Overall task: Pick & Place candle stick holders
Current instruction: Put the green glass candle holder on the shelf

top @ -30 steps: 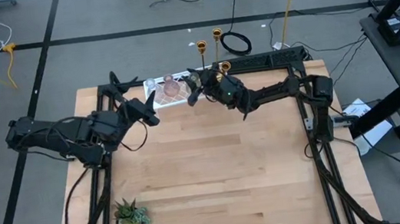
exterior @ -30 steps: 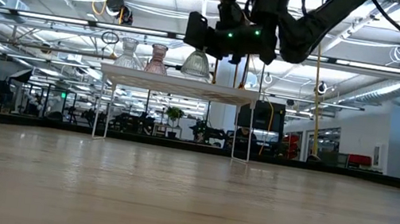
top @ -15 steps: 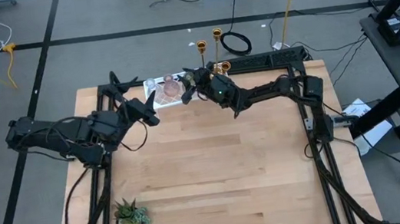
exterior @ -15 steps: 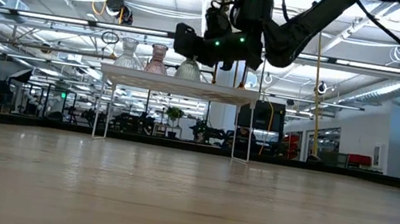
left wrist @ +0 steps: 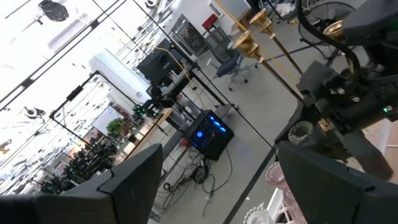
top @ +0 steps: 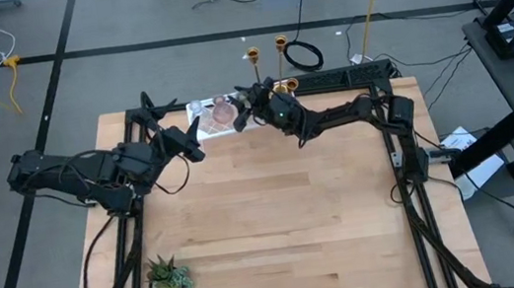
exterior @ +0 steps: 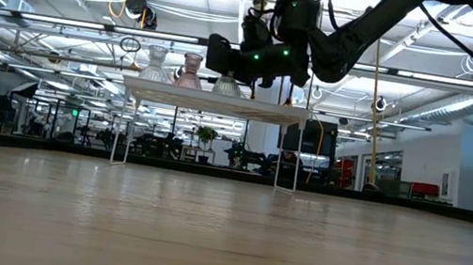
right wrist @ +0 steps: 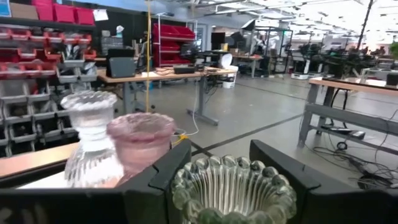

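Note:
A white wire rack (exterior: 213,100) stands at the table's far edge. On it stand a clear glass holder (exterior: 157,63) and a pink glass holder (exterior: 191,67). My right gripper (exterior: 246,58) is over the rack's right part, shut on a greenish ribbed glass holder (right wrist: 233,186) beside the pink holder (right wrist: 142,140). Three gold holders (top: 253,58) (top: 278,42) (top: 287,85) show past the rack. My left gripper (top: 192,138) is open and empty, left of the rack. My right gripper has the greenish glass holder between its two fingers (right wrist: 158,186), one on each side of its ribbed body just under the rim (right wrist: 186,177). The fingers come level from the table's right. The holder stands upright, its foot (exterior: 227,91) at the rack's top.
A spiky green potted plant (top: 168,280) stands near the table's front left corner. The wide wooden tabletop (top: 276,211) lies between it and the rack. Dark frame rails run along the table's left and right sides. Cables lie on the floor beyond the far edge.
My right gripper has carried the greenish holder toward the table's left and far edge and down. The holder was above the rack's middle. It now stands upright close beside the pink holder, level with the rack's top.

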You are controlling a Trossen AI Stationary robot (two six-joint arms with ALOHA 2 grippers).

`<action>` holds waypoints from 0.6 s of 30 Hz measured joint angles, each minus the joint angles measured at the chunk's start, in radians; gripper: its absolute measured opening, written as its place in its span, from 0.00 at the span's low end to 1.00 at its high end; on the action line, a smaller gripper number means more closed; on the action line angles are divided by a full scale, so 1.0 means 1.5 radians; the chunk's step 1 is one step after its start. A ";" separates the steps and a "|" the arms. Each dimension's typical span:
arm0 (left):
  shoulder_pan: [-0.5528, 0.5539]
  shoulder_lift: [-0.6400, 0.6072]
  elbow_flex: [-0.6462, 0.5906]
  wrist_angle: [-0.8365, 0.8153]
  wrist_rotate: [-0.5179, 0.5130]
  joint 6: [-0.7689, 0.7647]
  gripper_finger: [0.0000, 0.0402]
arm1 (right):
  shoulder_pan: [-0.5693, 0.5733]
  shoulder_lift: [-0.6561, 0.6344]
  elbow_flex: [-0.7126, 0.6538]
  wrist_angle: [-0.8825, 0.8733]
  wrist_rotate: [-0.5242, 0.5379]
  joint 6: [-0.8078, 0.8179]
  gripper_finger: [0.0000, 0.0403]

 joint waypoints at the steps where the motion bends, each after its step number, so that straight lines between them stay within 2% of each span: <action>1: 0.000 0.000 0.000 0.000 0.000 0.000 0.81 | 0.000 0.000 0.000 -0.004 0.000 -0.001 0.38; 6: 0.000 0.000 0.000 0.000 0.000 -0.001 0.81 | 0.002 0.000 0.000 -0.005 0.000 -0.015 0.41; 18: 0.000 0.000 0.000 -0.005 0.000 -0.001 0.81 | 0.004 0.000 0.000 -0.007 0.000 -0.011 0.58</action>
